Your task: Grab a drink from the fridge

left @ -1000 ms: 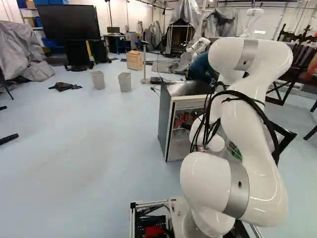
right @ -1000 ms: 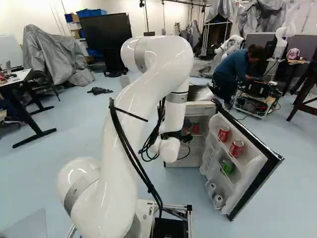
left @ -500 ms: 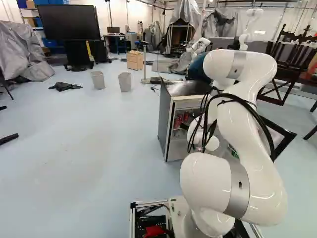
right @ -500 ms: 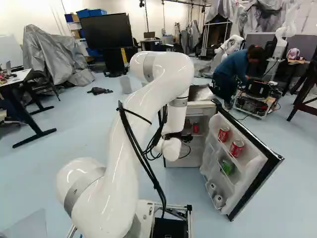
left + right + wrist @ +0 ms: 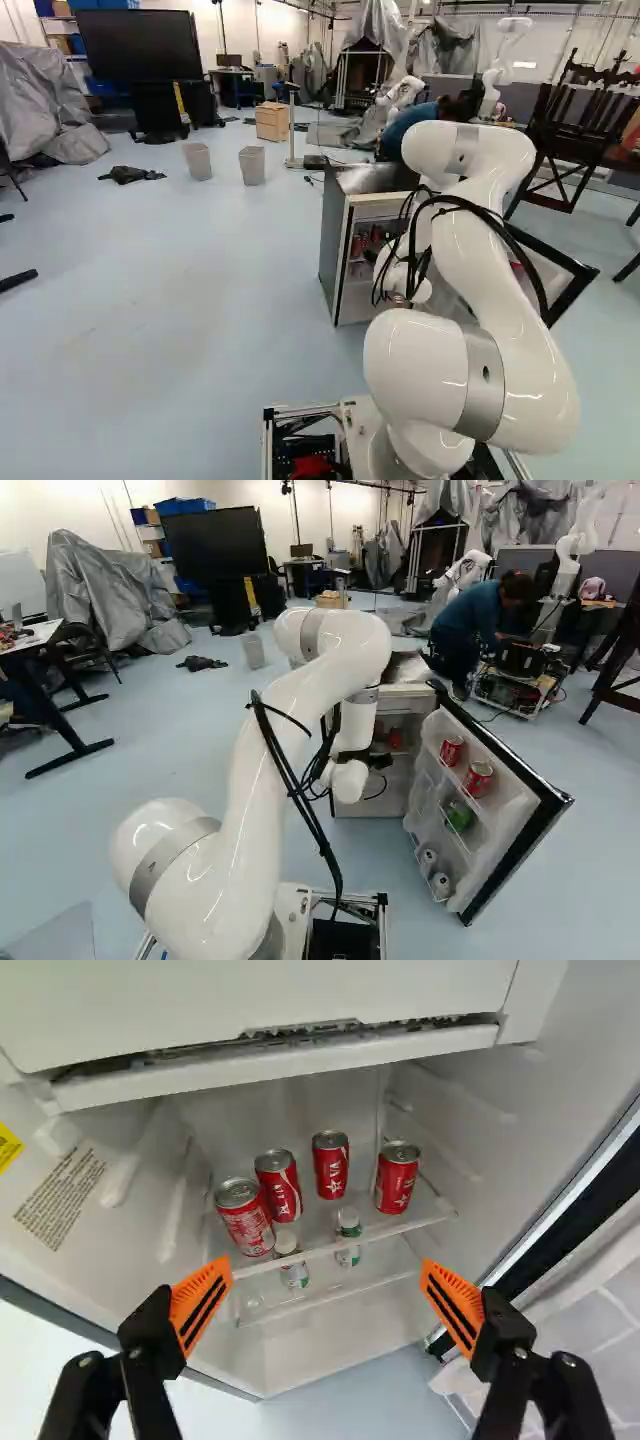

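Right of centre in the left base view, the fridge [image 5: 337, 235] is standing open; ahead of the empty, widely spread end effector [image 5: 326, 1272], four red cans [image 5: 331, 1165] are standing on the upper shelf [image 5: 375, 1235]. They're probably weighing moderately, their thin, slick walls needing a gentle mid-body grip; their long axes are running upright, lids facing up

- Fridge [image 5: 337, 255]: opening mostly behind the arm [image 5: 500, 270], left base view.
- Fridge door [image 5: 495, 825], right side: mostly blocked by the arm there too.
- Green item [image 5: 460, 816] on door shelf: too small to ID.
- Two bottles [image 5: 295, 1274]: partly behind upper shelf edge [image 5: 390, 1231], contents unclear.
- Yellow sticker [image 5: 8, 1147]: cut off, wrist view.
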`<state>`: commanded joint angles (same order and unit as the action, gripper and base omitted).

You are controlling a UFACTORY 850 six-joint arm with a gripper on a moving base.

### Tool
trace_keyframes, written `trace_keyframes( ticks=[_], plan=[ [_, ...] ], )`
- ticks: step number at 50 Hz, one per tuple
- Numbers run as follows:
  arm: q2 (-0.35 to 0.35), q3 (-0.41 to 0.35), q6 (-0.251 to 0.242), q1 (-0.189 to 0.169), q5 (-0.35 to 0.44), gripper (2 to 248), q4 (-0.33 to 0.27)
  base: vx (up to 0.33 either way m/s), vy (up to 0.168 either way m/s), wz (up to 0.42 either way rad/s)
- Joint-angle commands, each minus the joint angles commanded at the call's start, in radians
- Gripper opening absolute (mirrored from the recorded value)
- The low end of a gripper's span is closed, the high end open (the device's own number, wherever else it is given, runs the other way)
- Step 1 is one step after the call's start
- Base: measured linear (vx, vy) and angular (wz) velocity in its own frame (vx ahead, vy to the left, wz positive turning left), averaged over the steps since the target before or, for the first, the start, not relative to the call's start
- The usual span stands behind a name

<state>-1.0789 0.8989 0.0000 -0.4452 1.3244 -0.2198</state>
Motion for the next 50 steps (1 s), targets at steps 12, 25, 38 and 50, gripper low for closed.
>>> trace_keyframes(
  ticks=[12,25,38,50],
  plan=[
    [-0.056,0.064,0.000,0.010,0.000,247,0.043,0.000,0.000,0.000],
    [-0.084,0.112,0.000,0.019,0.000,247,0.091,0.000,0.000,0.000],
    [-0.105,0.153,0.000,0.028,0.000,247,0.136,0.000,0.000,0.000],
    [-0.126,0.194,0.000,0.034,0.000,247,0.177,0.000,0.000,0.000]
  ],
)
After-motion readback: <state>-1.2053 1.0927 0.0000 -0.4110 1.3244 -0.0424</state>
